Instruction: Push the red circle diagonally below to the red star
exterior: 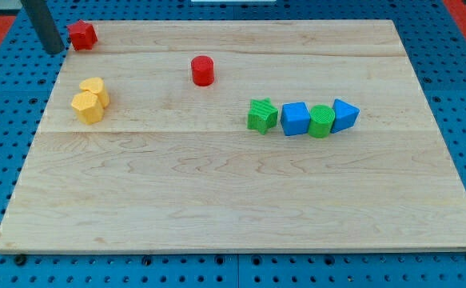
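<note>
The red circle (203,70) stands on the wooden board in the upper middle. The red star (82,34) lies at the board's upper left corner. The circle is to the right of the star and a little lower. My tip (56,50) is at the far upper left, just left of the red star and close to it, by the board's edge. It is far to the left of the red circle.
Two yellow blocks (90,100) sit together at the left, below the star. A row of green star (261,115), blue cube (295,119), green cylinder (321,121) and blue triangular block (344,114) lies right of centre. A blue pegboard surrounds the board (233,200).
</note>
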Robot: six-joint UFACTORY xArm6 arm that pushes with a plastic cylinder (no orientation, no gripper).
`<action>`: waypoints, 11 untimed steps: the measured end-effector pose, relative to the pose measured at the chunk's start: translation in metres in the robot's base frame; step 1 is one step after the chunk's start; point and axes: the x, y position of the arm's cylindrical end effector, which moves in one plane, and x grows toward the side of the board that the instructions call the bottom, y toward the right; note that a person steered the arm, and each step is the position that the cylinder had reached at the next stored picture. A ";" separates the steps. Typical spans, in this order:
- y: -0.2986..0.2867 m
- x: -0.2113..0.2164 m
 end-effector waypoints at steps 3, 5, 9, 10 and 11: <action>0.037 -0.020; 0.124 0.013; 0.260 0.063; 0.222 0.054; 0.243 0.070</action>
